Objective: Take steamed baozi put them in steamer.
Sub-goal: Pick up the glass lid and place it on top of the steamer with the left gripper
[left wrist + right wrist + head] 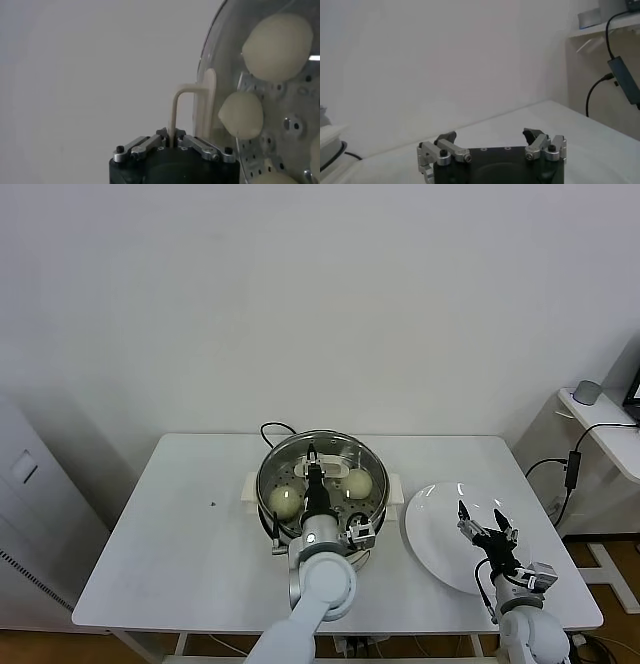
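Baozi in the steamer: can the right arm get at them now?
Probably not. The glass lid sits over the steamer and baozi, with the left gripper shut on its handle. The right gripper hangs open above the plate.

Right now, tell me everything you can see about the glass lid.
The glass lid is round and clear, with a cream handle across its top. It sits over the steamer, and the baozi show through the glass. The left gripper is shut on the handle. Nothing else touches the lid.
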Robot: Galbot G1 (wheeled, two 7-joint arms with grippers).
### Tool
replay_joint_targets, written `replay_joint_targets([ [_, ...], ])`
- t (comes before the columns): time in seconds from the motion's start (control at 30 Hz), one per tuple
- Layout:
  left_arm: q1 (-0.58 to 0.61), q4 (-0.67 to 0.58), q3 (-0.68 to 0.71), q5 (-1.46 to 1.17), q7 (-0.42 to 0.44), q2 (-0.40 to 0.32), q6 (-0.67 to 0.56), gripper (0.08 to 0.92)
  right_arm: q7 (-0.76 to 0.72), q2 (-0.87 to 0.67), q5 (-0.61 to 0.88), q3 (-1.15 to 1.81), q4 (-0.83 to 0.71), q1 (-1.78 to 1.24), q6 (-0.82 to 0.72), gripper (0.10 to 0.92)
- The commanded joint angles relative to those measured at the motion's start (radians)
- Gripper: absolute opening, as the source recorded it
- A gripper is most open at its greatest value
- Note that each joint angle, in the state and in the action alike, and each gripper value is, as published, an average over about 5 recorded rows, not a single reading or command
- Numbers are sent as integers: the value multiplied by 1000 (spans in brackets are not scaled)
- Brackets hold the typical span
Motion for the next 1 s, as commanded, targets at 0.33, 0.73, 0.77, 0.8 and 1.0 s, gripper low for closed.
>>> replay_joint_targets([
  [0.33, 1, -21, 9, -4, 54, -49, 49, 133, -1, 1, 0, -1, -9, 3, 3, 823],
  [0.73, 4, -8, 13, 11, 63, -49, 49, 133, -1, 1, 0, 0, -9, 2, 5, 823],
  [0.77, 4, -9, 13, 13, 66, -49, 49, 133, -1, 1, 1, 0, -10, 2, 5, 823],
  [0.8, 4, -9, 14, 14, 69, -49, 49, 133, -1, 0, 1, 1, -10, 1, 5, 823],
  [1.0, 14, -33, 24, 6, 72, -49, 49, 151, -1, 0, 2, 1, -12, 1, 6, 823],
])
